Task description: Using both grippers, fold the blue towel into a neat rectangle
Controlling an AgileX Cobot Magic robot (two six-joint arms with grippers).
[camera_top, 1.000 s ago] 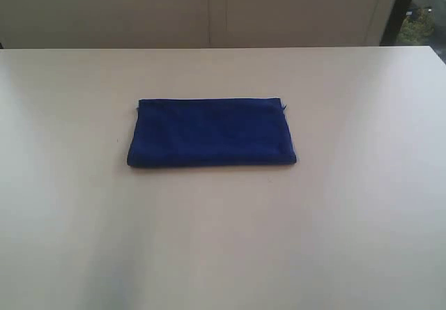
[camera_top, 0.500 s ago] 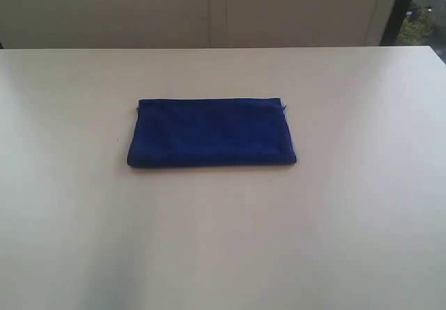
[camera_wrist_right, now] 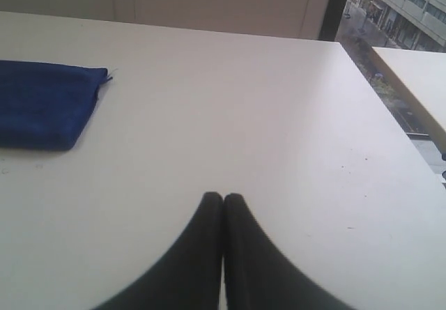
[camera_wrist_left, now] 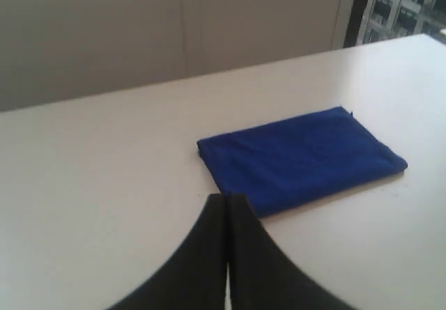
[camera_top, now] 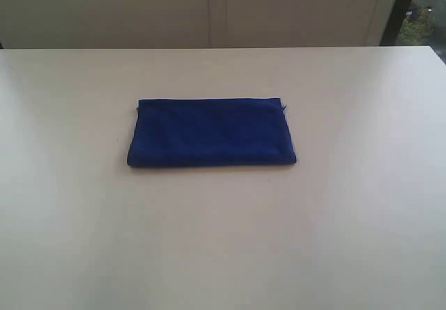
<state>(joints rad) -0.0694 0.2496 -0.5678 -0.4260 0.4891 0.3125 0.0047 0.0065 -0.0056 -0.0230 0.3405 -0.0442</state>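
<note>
The blue towel [camera_top: 211, 133] lies flat on the white table [camera_top: 223, 240] as a tidy folded rectangle, long side running left to right. Neither arm shows in the exterior view. In the left wrist view the towel [camera_wrist_left: 300, 157] lies just beyond my left gripper [camera_wrist_left: 227, 198], whose black fingers are pressed together with nothing between them. In the right wrist view only the towel's end [camera_wrist_right: 43, 104] shows, well apart from my right gripper [camera_wrist_right: 223, 198], which is also shut and empty above bare table.
A beige wall [camera_top: 209, 10] runs behind the table's far edge. A window with buildings outside [camera_wrist_right: 397, 3] is at the right, and a second white table surface [camera_wrist_right: 418, 73] stands beyond the table's right edge.
</note>
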